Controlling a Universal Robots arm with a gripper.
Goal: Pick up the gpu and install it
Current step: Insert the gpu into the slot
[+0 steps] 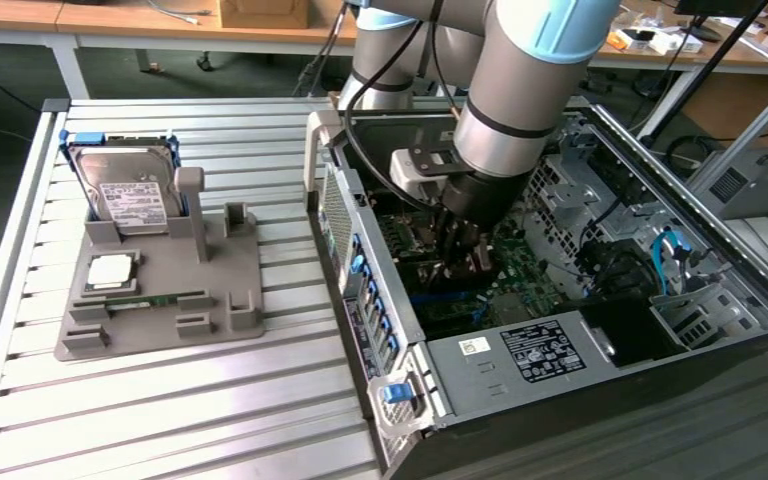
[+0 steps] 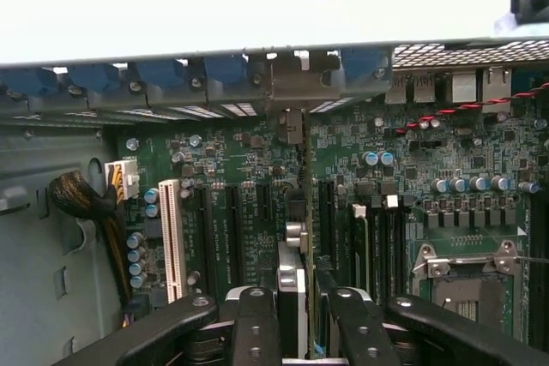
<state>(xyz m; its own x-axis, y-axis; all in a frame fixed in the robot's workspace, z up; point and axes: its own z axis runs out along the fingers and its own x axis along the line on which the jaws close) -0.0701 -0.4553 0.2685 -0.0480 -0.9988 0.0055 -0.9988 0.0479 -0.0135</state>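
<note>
Open computer case (image 1: 544, 330) sat right of frame; parts holder (image 1: 157, 290) left, hard drive (image 1: 124, 190) standing in its upper end.

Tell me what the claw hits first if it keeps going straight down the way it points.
Probably nothing itself: the claw grips the gpu edge-on, and that card's leading edge would meet the motherboard first, apparently at an expansion slot. Depth is unclear.
</note>
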